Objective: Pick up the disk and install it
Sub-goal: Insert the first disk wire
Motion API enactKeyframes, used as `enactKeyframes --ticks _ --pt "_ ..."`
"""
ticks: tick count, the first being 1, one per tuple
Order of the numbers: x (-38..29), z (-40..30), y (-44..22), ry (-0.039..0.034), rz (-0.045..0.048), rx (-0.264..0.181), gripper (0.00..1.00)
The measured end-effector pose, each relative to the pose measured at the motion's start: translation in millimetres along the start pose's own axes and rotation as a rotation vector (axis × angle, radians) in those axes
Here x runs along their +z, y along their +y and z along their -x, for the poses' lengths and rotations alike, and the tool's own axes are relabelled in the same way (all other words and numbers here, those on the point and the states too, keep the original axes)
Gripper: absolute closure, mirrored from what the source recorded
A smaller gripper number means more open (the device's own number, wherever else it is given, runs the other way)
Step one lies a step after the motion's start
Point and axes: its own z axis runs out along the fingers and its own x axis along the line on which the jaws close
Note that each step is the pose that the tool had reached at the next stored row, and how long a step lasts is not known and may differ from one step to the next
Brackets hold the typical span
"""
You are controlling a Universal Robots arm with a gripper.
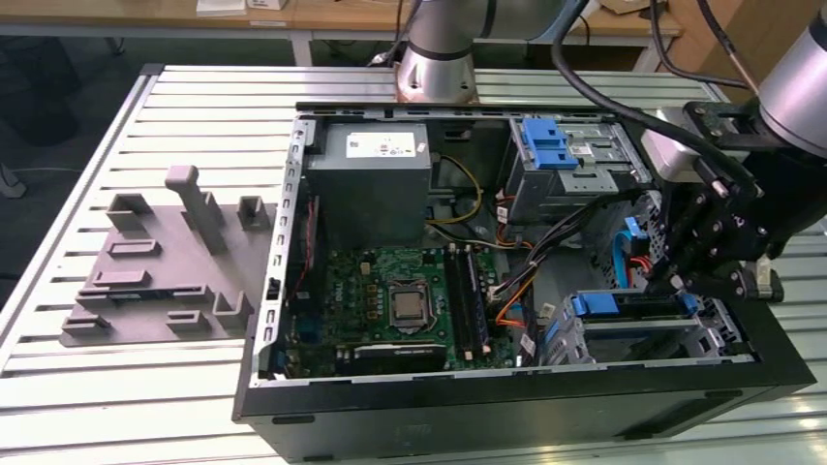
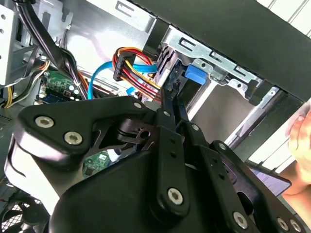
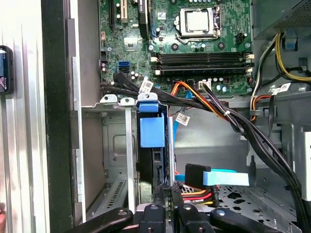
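The disk [image 1: 630, 304], silver with a blue carrier, sits edge-on in the lower drive cage [image 1: 704, 341] at the front of the open computer case. Its blue tab shows in both wrist views [image 3: 151, 131] [image 2: 194, 74]. My gripper [image 1: 668, 287] hangs inside the case right over the disk's outer end. The fingers [image 2: 166, 104] look pressed together, and their tips reach the dark end of the disk beside the blue tab. In the first wrist view the gripper [image 3: 167, 193] meets the disk's near edge, with nothing visibly clamped between the fingers.
Red, orange and blue cables [image 3: 214, 180] hang close beside the fingers. A motherboard [image 1: 401, 300], a grey power supply [image 1: 368, 174] and an upper cage with a blue latch [image 1: 549, 145] share the case. A grey fixture [image 1: 168, 262] lies on the table. A person's hand [image 2: 299, 131] is outside the case.
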Motion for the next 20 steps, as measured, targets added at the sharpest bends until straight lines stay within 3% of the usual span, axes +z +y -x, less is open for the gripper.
enactKeyframes --ticks 7,20 --pt "2.4 -0.2 0.0 0.0002 0.0003 -0.001 0.84" --pt "1.9 -1.0 -1.1 0.0006 0.009 -0.001 0.84"
